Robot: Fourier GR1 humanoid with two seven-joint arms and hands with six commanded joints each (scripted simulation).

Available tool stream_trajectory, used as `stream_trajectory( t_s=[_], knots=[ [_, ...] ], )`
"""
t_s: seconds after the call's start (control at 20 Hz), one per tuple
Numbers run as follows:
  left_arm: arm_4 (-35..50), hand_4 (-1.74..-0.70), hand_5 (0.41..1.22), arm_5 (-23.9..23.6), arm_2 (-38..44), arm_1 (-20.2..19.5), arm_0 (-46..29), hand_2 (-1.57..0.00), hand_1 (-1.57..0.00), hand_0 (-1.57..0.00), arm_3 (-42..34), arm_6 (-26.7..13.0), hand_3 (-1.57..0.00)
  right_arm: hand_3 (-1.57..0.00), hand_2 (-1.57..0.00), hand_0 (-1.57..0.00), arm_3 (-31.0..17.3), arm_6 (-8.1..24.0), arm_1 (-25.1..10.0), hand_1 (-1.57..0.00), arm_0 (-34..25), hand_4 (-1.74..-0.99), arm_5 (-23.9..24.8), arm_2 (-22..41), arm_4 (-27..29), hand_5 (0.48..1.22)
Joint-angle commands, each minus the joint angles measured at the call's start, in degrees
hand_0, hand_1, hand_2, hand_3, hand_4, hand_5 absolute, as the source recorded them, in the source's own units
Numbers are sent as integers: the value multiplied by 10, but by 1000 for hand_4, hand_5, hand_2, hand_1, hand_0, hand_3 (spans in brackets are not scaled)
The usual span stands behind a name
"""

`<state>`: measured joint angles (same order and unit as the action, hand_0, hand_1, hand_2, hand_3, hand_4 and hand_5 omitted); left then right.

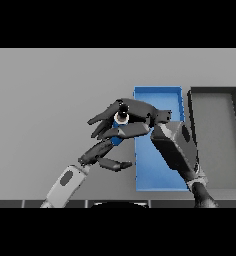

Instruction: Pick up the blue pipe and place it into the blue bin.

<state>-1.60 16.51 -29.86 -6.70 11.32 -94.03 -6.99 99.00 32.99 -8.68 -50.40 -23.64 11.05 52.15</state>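
The blue pipe (118, 140) shows only as a small blue patch below my right hand (135, 116), with a white and black end piece sticking up between the fingers. That hand is curled round the pipe and holds it above the table, just left of the blue bin's (157, 91) left wall. The right forearm crosses over the bin from the lower right. My left hand (97, 151) hangs just below the pipe with relaxed fingers, holding nothing.
A dark grey bin (215, 135) stands right beside the blue bin, along the table's right side. Bare grey table (50, 100) stretches to the left and back.
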Motion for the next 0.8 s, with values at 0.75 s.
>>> stream_trajectory(
  t_s=[0.75],
  knots=[
    [-7,-878,482,4,9,-16,4,1,1,1,1,7,1,-1571,-1571,-1571,-332,-69,-102,-1571,-51,-1499,62,-132,-180,1221]
  ],
)
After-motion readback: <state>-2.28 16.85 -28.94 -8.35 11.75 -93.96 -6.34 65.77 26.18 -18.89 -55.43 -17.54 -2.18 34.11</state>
